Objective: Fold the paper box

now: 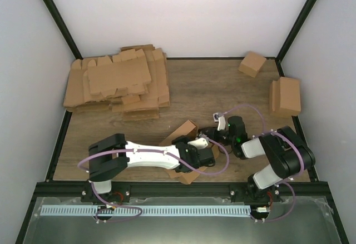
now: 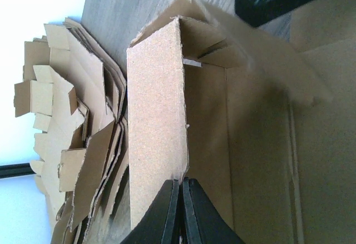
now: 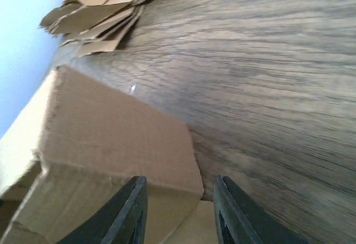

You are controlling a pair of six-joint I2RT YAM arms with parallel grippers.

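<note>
The left fingers are pinched shut on the near end of the raised side wall of the paper box, which lies by the table's near edge. The right fingers stand part open astride a flap corner, not gripping it. Beyond lies a pile of flat blanks, and a small folded box sits at the far right.

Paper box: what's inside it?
Left wrist view shows only bare cardboard inside the paper box, its raised wall pinched by the left gripper. From above, the left arm hides most of it.
</note>
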